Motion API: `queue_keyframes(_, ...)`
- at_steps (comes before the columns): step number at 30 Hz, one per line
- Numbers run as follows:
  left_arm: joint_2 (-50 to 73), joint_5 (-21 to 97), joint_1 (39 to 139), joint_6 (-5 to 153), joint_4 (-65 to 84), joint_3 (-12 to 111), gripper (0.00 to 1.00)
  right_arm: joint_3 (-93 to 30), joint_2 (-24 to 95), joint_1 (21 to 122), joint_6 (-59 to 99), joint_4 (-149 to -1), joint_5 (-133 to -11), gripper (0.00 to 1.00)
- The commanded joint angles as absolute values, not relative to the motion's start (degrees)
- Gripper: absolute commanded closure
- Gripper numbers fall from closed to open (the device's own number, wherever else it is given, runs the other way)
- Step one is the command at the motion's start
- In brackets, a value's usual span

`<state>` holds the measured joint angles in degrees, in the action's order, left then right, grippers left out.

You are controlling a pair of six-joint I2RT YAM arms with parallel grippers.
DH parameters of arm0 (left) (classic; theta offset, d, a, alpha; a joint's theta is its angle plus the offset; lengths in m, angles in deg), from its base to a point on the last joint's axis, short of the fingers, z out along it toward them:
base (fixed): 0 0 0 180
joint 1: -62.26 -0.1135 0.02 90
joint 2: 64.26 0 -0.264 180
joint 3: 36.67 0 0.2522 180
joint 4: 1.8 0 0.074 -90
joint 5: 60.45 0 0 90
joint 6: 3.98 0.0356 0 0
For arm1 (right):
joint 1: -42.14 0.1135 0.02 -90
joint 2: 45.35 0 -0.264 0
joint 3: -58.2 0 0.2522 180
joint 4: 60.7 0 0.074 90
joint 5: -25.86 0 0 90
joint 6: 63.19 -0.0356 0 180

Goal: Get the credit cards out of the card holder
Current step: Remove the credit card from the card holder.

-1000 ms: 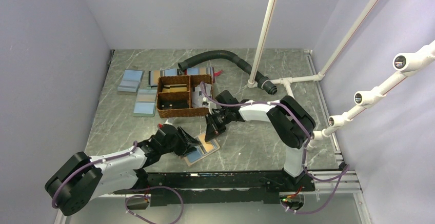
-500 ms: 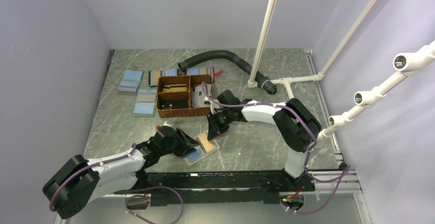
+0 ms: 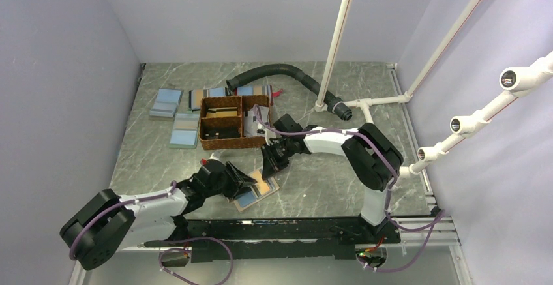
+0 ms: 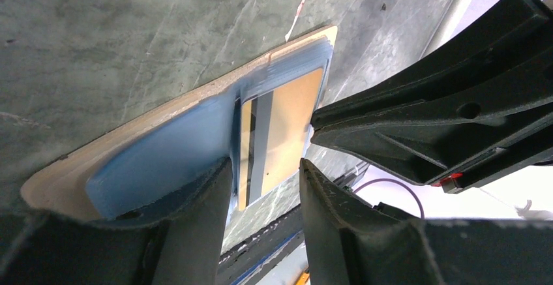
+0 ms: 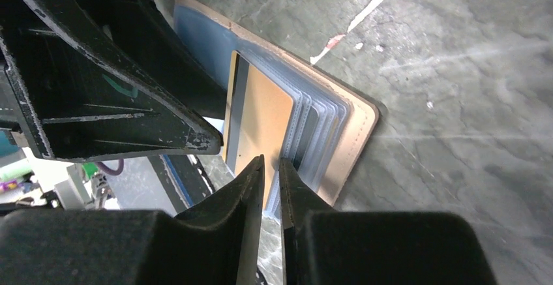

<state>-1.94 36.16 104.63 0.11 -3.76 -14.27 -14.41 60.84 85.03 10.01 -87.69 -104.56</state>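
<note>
The card holder (image 3: pixel 248 199) lies open on the table near the front, tan-rimmed, with a light blue inner face (image 4: pixel 163 154) and clear sleeves (image 5: pixel 319 128). A tan credit card with a dark stripe (image 5: pixel 264 119) sticks out of the sleeves. My left gripper (image 3: pixel 245 183) is open. One finger (image 4: pixel 202 200) presses on the blue face, the other stands off past the card's edge. My right gripper (image 5: pixel 270 161) comes down from the far side, jaws a narrow gap apart at the card's edge, the table showing between them.
A brown woven basket (image 3: pixel 228 123) with dark items stands behind the card holder. Light blue flat rectangles (image 3: pixel 166 102) lie to its left. A black hose (image 3: pixel 280 73) curves at the back. White pipes (image 3: pixel 336 44) rise on the right.
The right gripper has shifted slightly over the card holder's far half and its jaws have parted a little. The left gripper stays on the blue face.
</note>
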Motion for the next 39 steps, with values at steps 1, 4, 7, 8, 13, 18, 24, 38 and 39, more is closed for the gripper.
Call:
queue_keyframes(1,-0.8,35.2,104.9,-1.2,-3.6,-16.0,0.52,-16.4,64.6,87.3,11.3,-90.0,-108.5,0.84)
queue_keyframes(4,-1.0,34.8,104.9,-1.9,-4.2,-16.8,0.54,-16.7,65.2,87.5,11.3,-90.3,-108.6,0.85)
queue_keyframes(7,-1.1,34.3,104.8,-2.7,-5.3,-17.7,0.58,-17.2,65.6,87.5,11.5,-91.0,-108.2,0.86)
queue_keyframes(8,-1.2,34.0,104.9,-2.8,-5.9,-18.0,0.58,-17.4,65.8,87.6,11.6,-91.4,-107.9,0.86)
queue_keyframes(13,-1.0,32.8,104.9,-3.1,-12.5,-20.3,0.56,-18.8,67.2,88.0,12.7,-94.6,-104.3,0.9)
queue_keyframes(18,-3.5,32.1,104.9,-1.4,-10.5,-19.6,0.48,-18.3,66.6,88.4,14.4,-96.9,-97.6,0.98)
queue_keyframes(24,-4.9,30.4,104.9,-3.3,-6.3,-19.3,0.45,-18.9,67.3,89.6,15.7,-98.0,-96.5,0.98)
queue_keyframes(38,3.0,33.0,104.9,2.7,-24.3,-18.6,0.91,-18.8,66.6,90.0,15.8,-97.8,-99.1,0.98)
queue_keyframes(39,2.9,33.2,104.9,3.7,-24.7,-18.4,0.93,-18.8,66.5,89.9,15.8,-97.8,-99.0,0.98)
